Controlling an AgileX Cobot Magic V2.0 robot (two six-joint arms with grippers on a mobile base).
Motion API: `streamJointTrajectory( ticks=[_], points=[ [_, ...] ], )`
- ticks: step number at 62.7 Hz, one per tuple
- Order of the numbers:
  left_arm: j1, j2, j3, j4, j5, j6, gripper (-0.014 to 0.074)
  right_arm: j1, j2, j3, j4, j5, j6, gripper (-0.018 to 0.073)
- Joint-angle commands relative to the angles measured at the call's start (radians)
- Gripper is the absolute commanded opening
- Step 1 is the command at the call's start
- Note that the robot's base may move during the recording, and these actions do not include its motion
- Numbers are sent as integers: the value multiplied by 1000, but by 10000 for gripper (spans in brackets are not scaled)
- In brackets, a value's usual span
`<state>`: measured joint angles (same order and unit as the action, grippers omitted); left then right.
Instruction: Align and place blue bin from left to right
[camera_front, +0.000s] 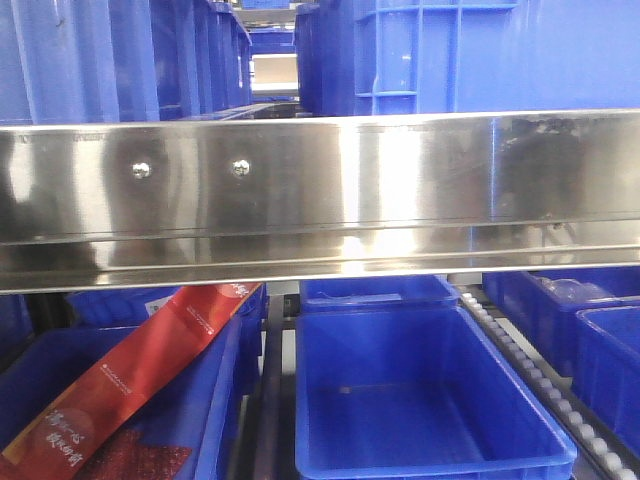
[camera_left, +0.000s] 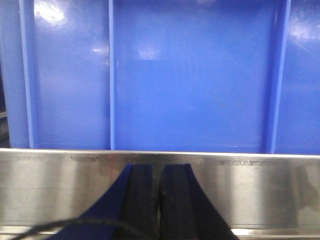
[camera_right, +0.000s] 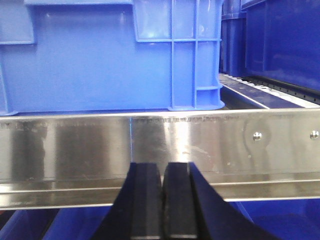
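Blue bins stand on the upper shelf behind a steel rail (camera_front: 320, 195). One bin (camera_front: 110, 55) is at the left and another (camera_front: 480, 55) at the right, with a gap between them. In the left wrist view a ribbed blue bin wall (camera_left: 190, 75) fills the frame above the rail (camera_left: 60, 185). My left gripper (camera_left: 160, 172) is shut and empty, level with the rail. In the right wrist view my right gripper (camera_right: 163, 170) is shut and empty too, in front of the rail (camera_right: 75, 145) below a blue bin (camera_right: 110, 55). Neither gripper shows in the front view.
Below the rail an empty blue bin (camera_front: 420, 400) sits at centre, with another (camera_front: 378, 292) behind it. A bin at lower left holds a red carton (camera_front: 130, 385). More bins (camera_front: 580, 320) stand at lower right beside a roller track (camera_front: 540, 380). A dark blue bin (camera_right: 280, 40) stands further right on the shelf.
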<state>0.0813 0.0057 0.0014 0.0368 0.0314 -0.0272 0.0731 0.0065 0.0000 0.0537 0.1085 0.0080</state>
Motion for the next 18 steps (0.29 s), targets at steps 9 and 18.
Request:
streamJointTrajectory(
  ticks=[9,18],
  points=[
    [6,-6,-1,-6,-19,2,14,-3,-7,0,2,-12,-8,-71],
    [6,-6,-1,-6,-19,2,14,-3,-7,0,2,-12,-8,-71]
  ],
)
